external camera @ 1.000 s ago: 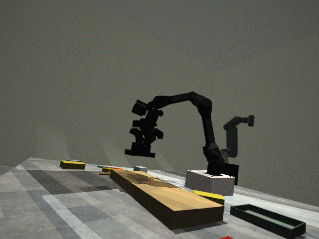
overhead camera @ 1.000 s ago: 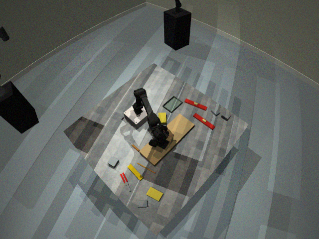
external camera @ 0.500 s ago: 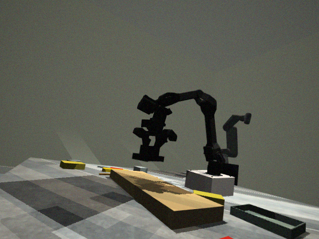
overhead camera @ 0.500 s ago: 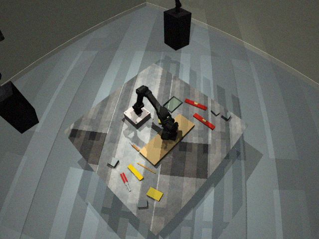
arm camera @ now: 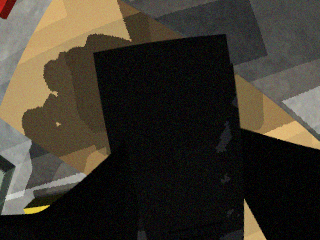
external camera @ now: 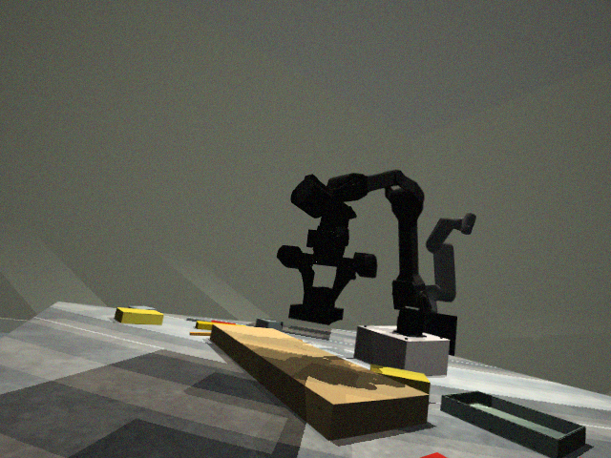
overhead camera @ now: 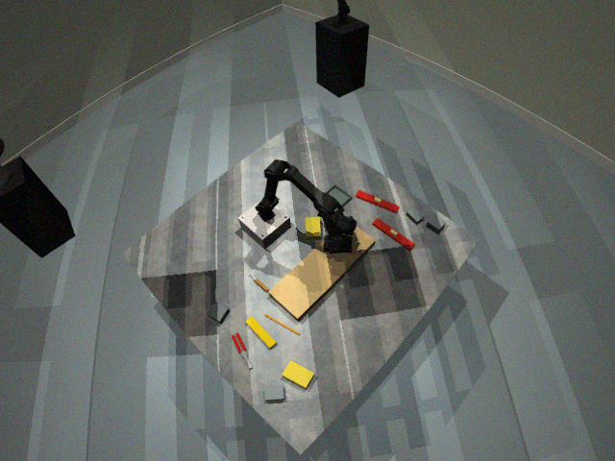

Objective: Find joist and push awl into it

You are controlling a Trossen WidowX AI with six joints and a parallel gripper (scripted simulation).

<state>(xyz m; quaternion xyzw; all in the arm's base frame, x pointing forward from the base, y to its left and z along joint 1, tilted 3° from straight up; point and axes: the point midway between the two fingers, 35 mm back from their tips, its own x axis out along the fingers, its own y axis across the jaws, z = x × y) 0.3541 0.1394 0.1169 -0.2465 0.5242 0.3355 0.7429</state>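
Note:
My gripper [overhead camera: 339, 236] [external camera: 316, 296] is shut on the stud finder [overhead camera: 345, 246] [external camera: 315, 313] [arm camera: 167, 140], a flat black block. It holds the block a little above the tan floor panel [overhead camera: 308, 287] [external camera: 345, 394] [arm camera: 67, 40], over the panel's end nearest the tray. The block casts a dark shadow on the panel. The dark green tray [overhead camera: 332, 190] [external camera: 493, 416] lies on the floor beyond that end, beside the arm. The awl [overhead camera: 258, 283], with an orange handle and a grey tip, lies on the floor by the panel's other end.
The arm's grey base [overhead camera: 262, 228] [external camera: 402, 349] stands beside the panel, with a yellow block [overhead camera: 312, 226] [external camera: 400, 375] next to it. Two red levels [overhead camera: 377, 201] [overhead camera: 393, 232] lie past the tray. Yellow blocks, an orange stick [overhead camera: 282, 324] and red-handled pliers [overhead camera: 239, 347] lie near the awl.

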